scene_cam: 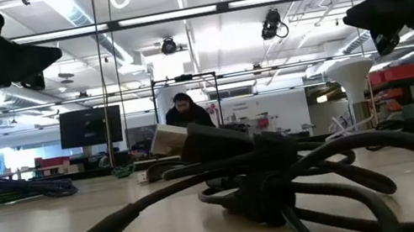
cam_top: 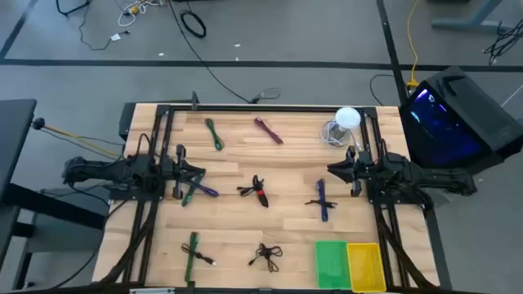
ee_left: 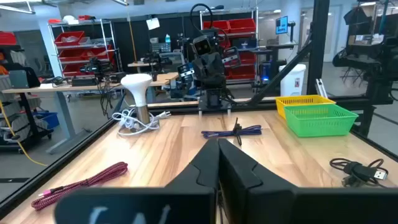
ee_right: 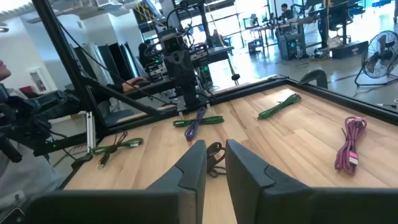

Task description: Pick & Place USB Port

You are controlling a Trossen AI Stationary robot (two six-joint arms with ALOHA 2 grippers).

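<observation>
Several bundled USB cables lie flat on the wooden table: a black-and-red one (cam_top: 256, 192) at the centre, a blue one (cam_top: 323, 198), a purple-and-green one (cam_top: 196, 188), two green ones (cam_top: 214, 133) (cam_top: 192, 249), a magenta one (cam_top: 268, 129) and a black one (cam_top: 265, 256), which fills the low view's foreground (scene_cam: 268, 173). My left gripper (cam_top: 202, 173) hovers shut above the table's left side, over the purple-and-green cable. My right gripper (cam_top: 329, 169) hovers at the right side, its fingers (ee_right: 193, 165) a narrow gap apart with nothing between them.
A green bin (cam_top: 331, 263) and a yellow bin (cam_top: 365, 265) stand side by side at the near right edge. A white lamp-like object (cam_top: 343, 122) with a coiled white cord stands at the far right. A black frame (cam_top: 163, 114) borders the table. A person sits far behind.
</observation>
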